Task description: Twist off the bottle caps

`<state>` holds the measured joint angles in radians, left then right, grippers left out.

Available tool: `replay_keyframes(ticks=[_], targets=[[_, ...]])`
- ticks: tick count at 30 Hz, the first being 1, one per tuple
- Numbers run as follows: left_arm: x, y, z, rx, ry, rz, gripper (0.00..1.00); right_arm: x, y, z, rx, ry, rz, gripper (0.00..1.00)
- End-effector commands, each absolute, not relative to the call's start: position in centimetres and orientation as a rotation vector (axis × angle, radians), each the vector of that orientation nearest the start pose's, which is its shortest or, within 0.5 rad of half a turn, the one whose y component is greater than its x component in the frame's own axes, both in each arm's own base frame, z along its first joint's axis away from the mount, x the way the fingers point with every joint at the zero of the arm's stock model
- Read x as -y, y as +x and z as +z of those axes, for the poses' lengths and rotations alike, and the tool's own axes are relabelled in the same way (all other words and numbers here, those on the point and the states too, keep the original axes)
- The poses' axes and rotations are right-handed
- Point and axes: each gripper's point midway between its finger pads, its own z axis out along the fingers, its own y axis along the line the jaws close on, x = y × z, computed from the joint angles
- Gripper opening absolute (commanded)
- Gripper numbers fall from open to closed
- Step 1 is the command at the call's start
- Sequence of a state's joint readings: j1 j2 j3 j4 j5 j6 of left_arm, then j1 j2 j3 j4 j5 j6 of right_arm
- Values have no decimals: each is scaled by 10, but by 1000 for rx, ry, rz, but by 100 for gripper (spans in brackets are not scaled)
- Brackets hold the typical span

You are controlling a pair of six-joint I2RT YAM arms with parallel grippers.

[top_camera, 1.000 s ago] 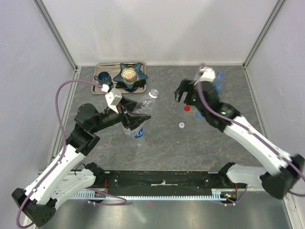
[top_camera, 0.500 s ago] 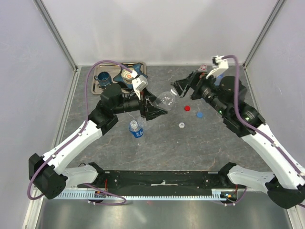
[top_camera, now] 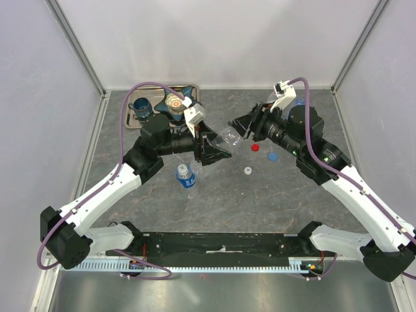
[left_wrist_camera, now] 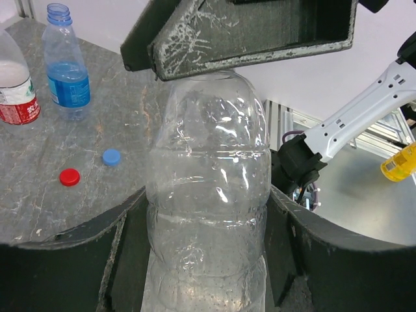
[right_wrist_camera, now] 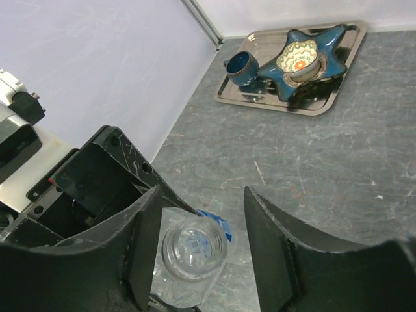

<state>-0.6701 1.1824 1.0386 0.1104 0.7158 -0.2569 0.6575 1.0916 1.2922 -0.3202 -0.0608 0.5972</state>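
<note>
My left gripper [top_camera: 211, 148] is shut on a clear plain bottle [top_camera: 225, 137] and holds it off the table, tilted with its neck toward the right arm. In the left wrist view the bottle [left_wrist_camera: 208, 214] fills the space between the fingers. My right gripper [top_camera: 242, 127] stands open round the neck [right_wrist_camera: 195, 244], one finger close beside it and a gap on the other side. The neck end looks clear and threaded; whether a cap sits on it I cannot tell. A red cap [top_camera: 255, 147], a blue cap [top_camera: 272, 156] and a white cap [top_camera: 247, 171] lie loose on the table.
A blue-labelled bottle [top_camera: 186, 175] stands below the held one. A red-labelled bottle [left_wrist_camera: 13, 84] and an uncapped blue one [left_wrist_camera: 65, 71] stand at the back right. The metal tray [right_wrist_camera: 328, 88] at the back left holds a dark blue mug [right_wrist_camera: 244, 65] and a star dish [right_wrist_camera: 299, 58].
The left arm lifted the clear bottle off the table and swung it right. The right gripper came in over its neck, and its jaws have narrowed.
</note>
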Motion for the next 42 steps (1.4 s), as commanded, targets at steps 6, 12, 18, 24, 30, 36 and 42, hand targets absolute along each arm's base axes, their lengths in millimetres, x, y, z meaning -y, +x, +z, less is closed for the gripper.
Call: replay_keyframes(ticks=[6,12,18,24,30,36,42], targets=[[325,220,359,-1409,909,-1210,57,-252,258,398,-1743,-98,1046,48],[324,226,359,-1417,876,-1181,57,-248,256,397,-1742,-90,1044,26],[322,236,356,-1468,819,-1152,78,-232,260,405,-1719,-70,947,0],[300,253,369,-1478,689,-1016,99,-184,273,440,-1679,-1,660,0],[262,254,395,-1450,544,-886,99,-105,308,431,-1722,181,60,0],[237,234,404,-1381,497,-865,99,-31,312,400,-1649,454,-362,0],[211,224,412,-1359,402,-822,99,30,335,369,-1663,660,-442,0]])
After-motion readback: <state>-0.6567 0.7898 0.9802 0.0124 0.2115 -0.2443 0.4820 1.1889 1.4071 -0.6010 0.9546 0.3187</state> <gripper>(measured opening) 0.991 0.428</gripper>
